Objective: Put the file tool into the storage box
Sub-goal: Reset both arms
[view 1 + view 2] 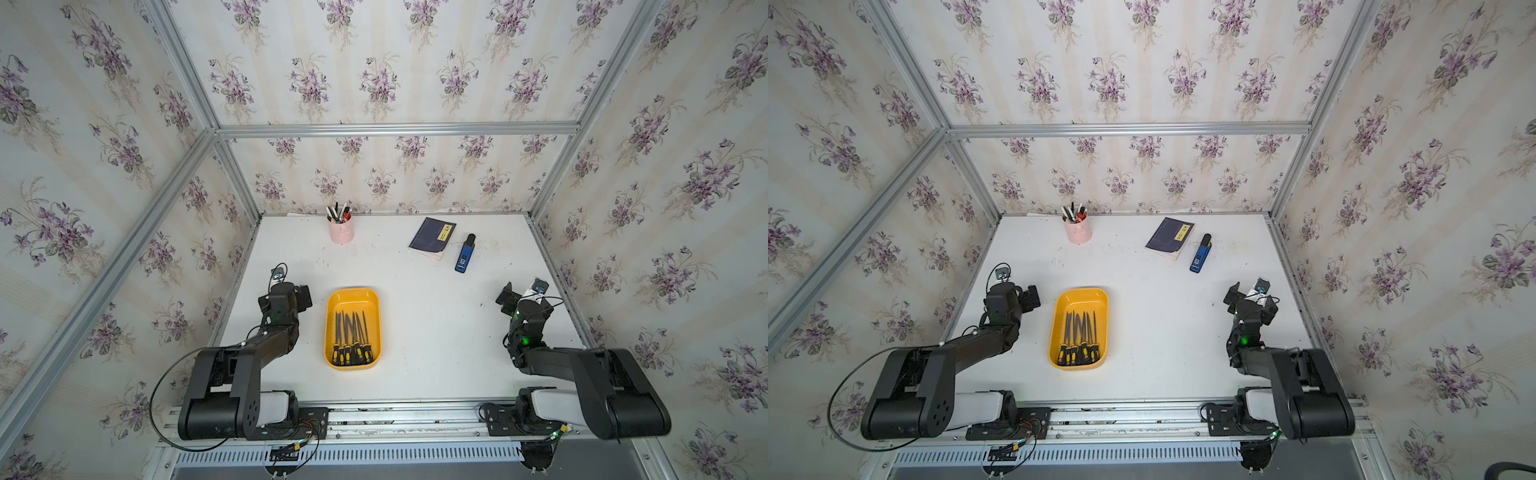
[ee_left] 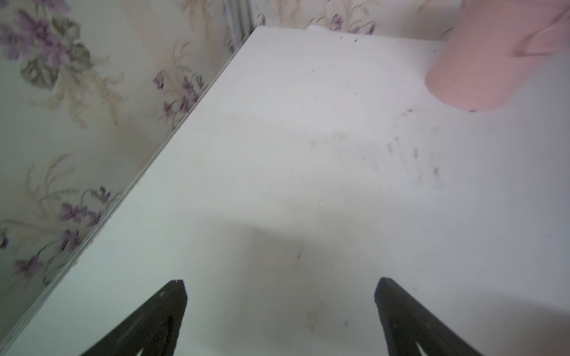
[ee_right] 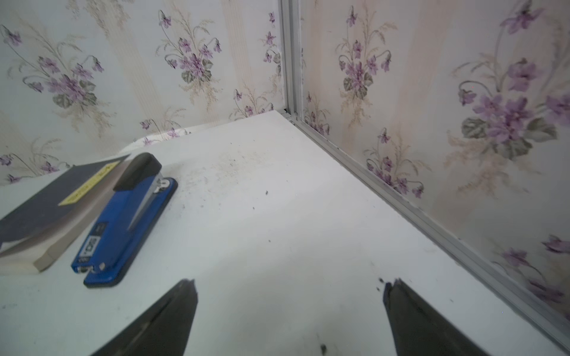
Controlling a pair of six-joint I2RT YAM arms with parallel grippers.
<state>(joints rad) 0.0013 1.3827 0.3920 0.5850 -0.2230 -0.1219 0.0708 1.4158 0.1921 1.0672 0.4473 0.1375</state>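
The storage box (image 1: 353, 300) (image 1: 1083, 298) is a shallow orange-yellow tray near the table's front middle. Several file tools (image 1: 353, 337) (image 1: 1080, 337) with black-and-yellow handles lie inside it, handles toward the front. No file tool shows outside the box. My left gripper (image 1: 293, 293) (image 2: 279, 282) hovers left of the box, open, with only bare table between its fingers. My right gripper (image 1: 524, 294) (image 3: 290, 282) is far to the right near the side wall, also open and empty. Neither touches the box.
A pink pen cup (image 1: 341, 232) (image 2: 493, 61) stands at the back left. A dark blue book (image 1: 432, 237) (image 3: 46, 212) and a blue stapler (image 1: 464, 254) (image 3: 123, 222) lie at the back right. Papered walls with aluminium rails enclose the white table (image 1: 436, 332).
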